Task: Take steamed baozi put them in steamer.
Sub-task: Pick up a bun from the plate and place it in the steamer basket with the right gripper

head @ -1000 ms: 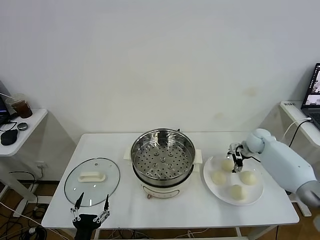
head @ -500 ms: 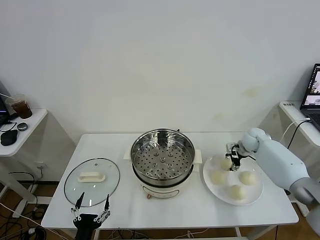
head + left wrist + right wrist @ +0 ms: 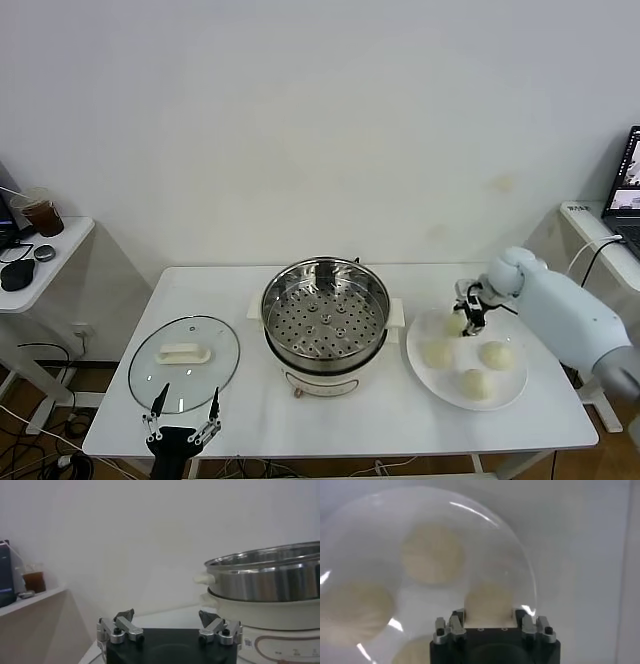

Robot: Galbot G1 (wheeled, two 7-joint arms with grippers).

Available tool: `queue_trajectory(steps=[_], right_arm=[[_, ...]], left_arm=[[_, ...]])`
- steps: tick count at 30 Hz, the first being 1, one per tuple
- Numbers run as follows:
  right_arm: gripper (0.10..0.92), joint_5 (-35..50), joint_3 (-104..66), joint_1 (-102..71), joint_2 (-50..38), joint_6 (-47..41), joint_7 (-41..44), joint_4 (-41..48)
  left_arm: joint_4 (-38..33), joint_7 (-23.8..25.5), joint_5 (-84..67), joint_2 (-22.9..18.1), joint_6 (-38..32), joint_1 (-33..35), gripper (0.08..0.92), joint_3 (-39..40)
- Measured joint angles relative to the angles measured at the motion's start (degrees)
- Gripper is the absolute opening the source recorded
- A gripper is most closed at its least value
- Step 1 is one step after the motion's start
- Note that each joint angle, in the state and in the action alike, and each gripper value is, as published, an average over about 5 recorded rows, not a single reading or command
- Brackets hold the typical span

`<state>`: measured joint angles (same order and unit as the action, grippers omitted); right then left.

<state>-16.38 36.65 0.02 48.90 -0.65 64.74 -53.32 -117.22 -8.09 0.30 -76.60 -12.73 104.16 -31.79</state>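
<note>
Right gripper (image 3: 469,309): it is over the far part of the white plate (image 3: 512,388), on the robot's right side of the table (image 3: 400,410). Its two fingers are closed partway on one baozi.
Held baozi (image 3: 488,598): the right wrist view shows this bun sitting between the fingers (image 3: 458,617), with both sides touching it. In the head view the same bun (image 3: 456,322) is partly covered by the gripper. I cannot tell if it is lifted from the plate or not.
Other baozi: three buns lie on the plate in the head view, one toward the steamer (image 3: 437,354), one toward the table's right edge (image 3: 494,354), one nearest to the robot (image 3: 474,382). The wrist view shows them only as soft pale shapes.
Steamer (image 3: 325,320): it stands in the middle of the table, open. The perforated tray has no bun on it, which only the head view shows. The left wrist view sees just its steel wall (image 3: 265,577) and white base from the side.
Glass lid (image 3: 184,361): flat on the table, on the robot's left.
Left gripper (image 3: 181,412): parked at the near table edge, just before the lid, fingers wide apart and holding nothing. The left wrist view (image 3: 167,622) confirms the gap.
</note>
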Motion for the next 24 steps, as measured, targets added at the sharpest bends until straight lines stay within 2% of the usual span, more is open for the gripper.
queue_trajectory(steps=[12, 24], right_arm=[[0.598, 10.89, 10.74, 17.63, 0.3, 5.58, 3.45, -5.15], [0.605, 20.73, 21.51, 28.05, 11.47, 14.75, 3.4, -6.24]], left_arm=[[-1.18, 0.21, -1.0, 0.67, 0.0, -0.39, 0.823, -0.49], [-2.69, 0.6, -2.07, 0.8, -0.24, 0.42, 0.823, -2.39]])
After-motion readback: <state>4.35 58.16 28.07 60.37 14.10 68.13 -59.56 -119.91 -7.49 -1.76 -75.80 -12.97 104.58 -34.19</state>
